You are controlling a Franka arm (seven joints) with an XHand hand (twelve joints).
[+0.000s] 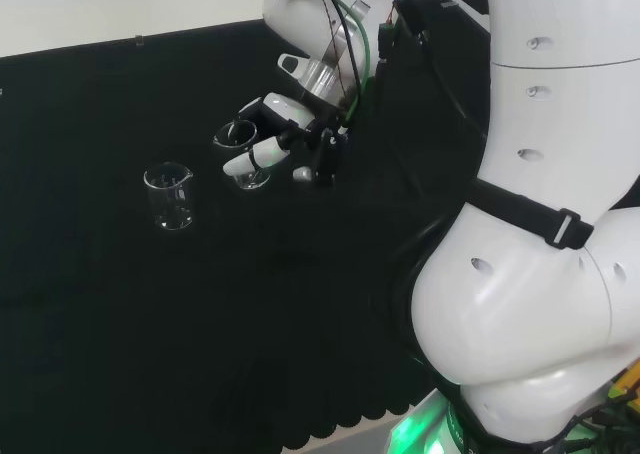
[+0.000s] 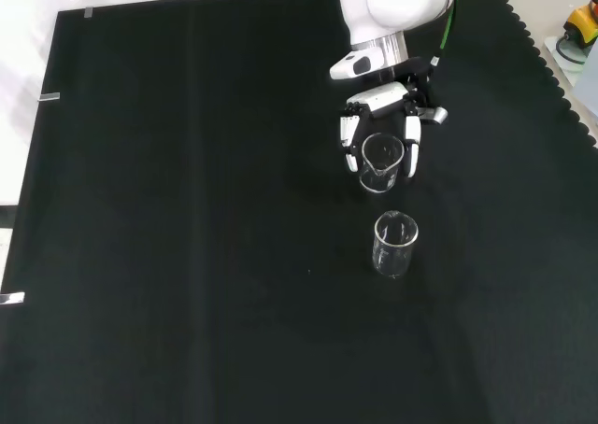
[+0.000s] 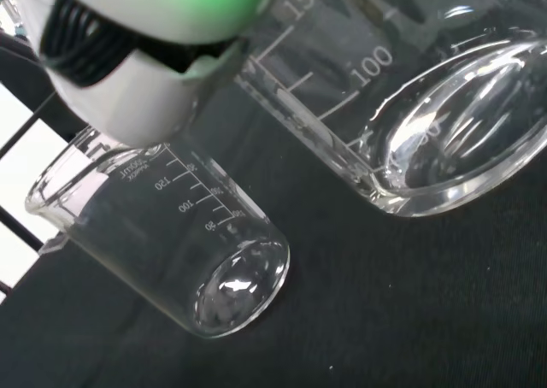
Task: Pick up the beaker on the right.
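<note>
1. Two clear beakers, one held above the black cloth (image 2: 187,256) and one on it: the right beaker (image 1: 243,154) as the head view has it, held between the fingers of the hand (image 1: 285,124); the other beaker (image 1: 170,196) near by to its left in that view, standing free.
2. Front view: the same pair one behind the other, the right beaker (image 2: 380,161) farther off under the arm, the other beaker (image 2: 395,242) nearer the camera.
3. Hand (image 2: 383,102) closed in around the right beaker, fingers (image 2: 348,144) on one side and on the other, curled about the glass; contact made, though hard to see on clear ware.
4. Wrist view: right beaker (image 3: 410,97) large and close by the palm, the other beaker (image 3: 171,243) apart from it on the cloth.
5. Done, by the look of it: the reach and the closing-in.
6. Also done: the lift. Base of the right beaker clear of the cloth, so already picked up.
</note>
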